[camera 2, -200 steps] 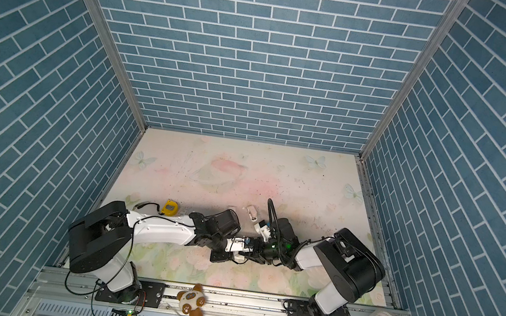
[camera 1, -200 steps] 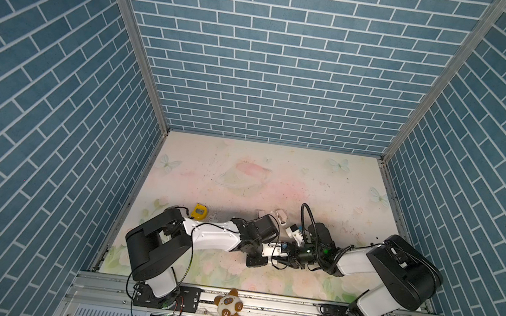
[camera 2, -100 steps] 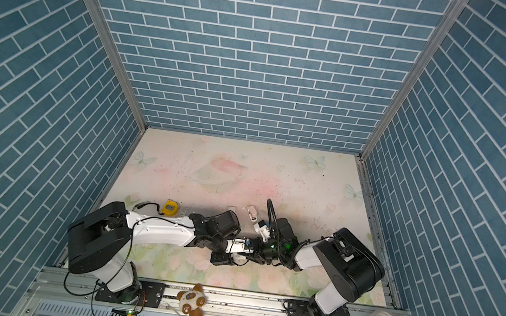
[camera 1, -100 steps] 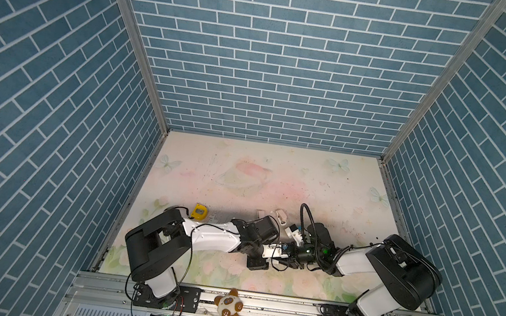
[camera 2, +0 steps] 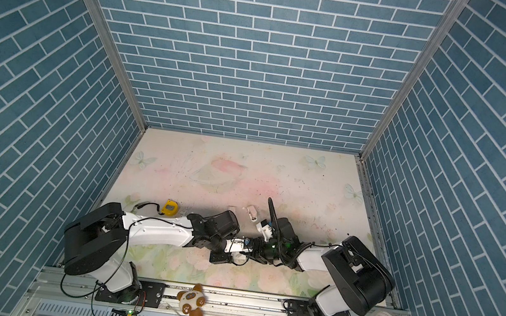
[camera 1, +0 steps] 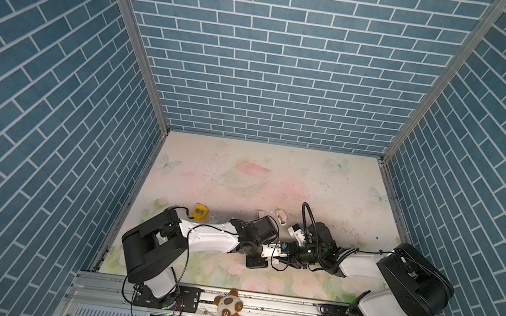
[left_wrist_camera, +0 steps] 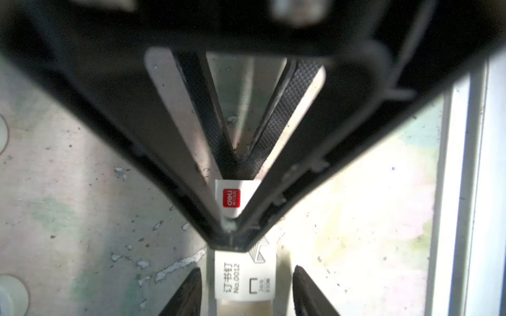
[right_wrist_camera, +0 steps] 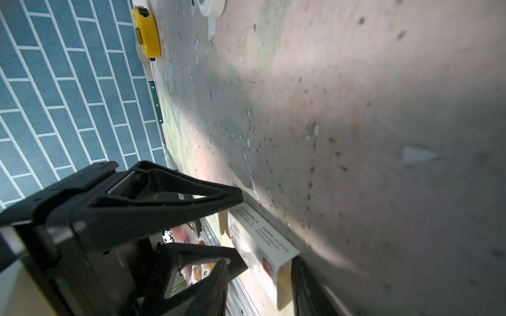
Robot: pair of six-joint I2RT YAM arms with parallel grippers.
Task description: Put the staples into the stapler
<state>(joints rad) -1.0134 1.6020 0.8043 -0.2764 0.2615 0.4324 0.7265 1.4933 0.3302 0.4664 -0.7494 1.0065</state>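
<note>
The left gripper [left_wrist_camera: 232, 240] has its jaws part open around one end of the white staple sleeve [left_wrist_camera: 243, 276], at the front middle of the flower-printed table [camera 1: 243, 171]. A sliver of table shows on either side, between its fingers and the card. The sleeve's long axis runs straight out in line with that gripper toward the right gripper [right_wrist_camera: 239, 229]. That gripper's jaws are set narrower around the far end, and whether its pads actually press the card cannot be told. In both top views that line lies left to right, roughly along the table's front edge. The end at the left gripper is open. The top face carries a red square reading "deli", then "订书钉 No.0012", a staple outline and "26/6". An outlined arrow is half hidden, the side's finer print is too small to read, and the staple strips cannot be made out.
</note>
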